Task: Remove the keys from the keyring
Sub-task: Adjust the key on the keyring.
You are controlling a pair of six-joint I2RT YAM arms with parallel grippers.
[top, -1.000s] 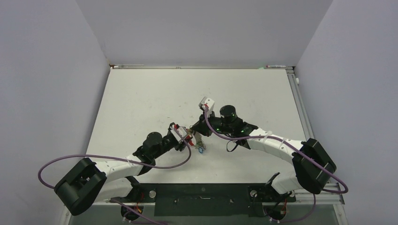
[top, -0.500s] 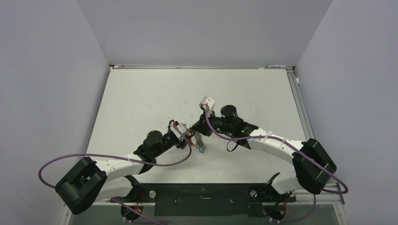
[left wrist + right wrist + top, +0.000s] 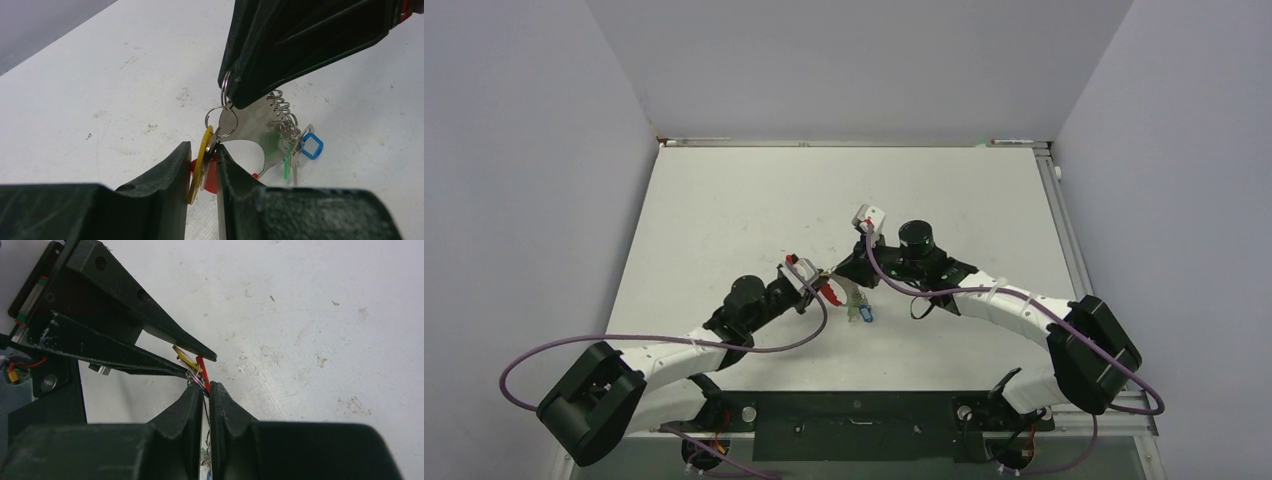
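Left jaws around yellow key (image 3: 201, 156), right jaws grasping keyring (image 3: 225, 91), blue key (image 3: 311, 146) and green key (image 3: 288, 163) hanging below

Right claw (image 3: 207, 386) tight on the keyring (image 3: 203, 371), left claw (image 3: 199, 365) around a yellow-tagged key (image 3: 182, 355) just beyond.

The table (image 3: 724, 210) is plain matte white. Up close in the wrist views it's pretty scuffed, with little dark specks and scratches (image 3: 182, 95) all over. Grey walls box it in: left wall (image 3: 524, 180) at 9 o'clock, back wall (image 3: 854, 60) at 12, right wall (image 3: 1184, 150) at 3. A metal rail (image 3: 1064, 230) runs along the table's 3 o'clock edge, and a thin strip (image 3: 844, 144) runs along the far edge at 12. At 6 o'clock there's a black plate (image 3: 854, 428) along the near edge.
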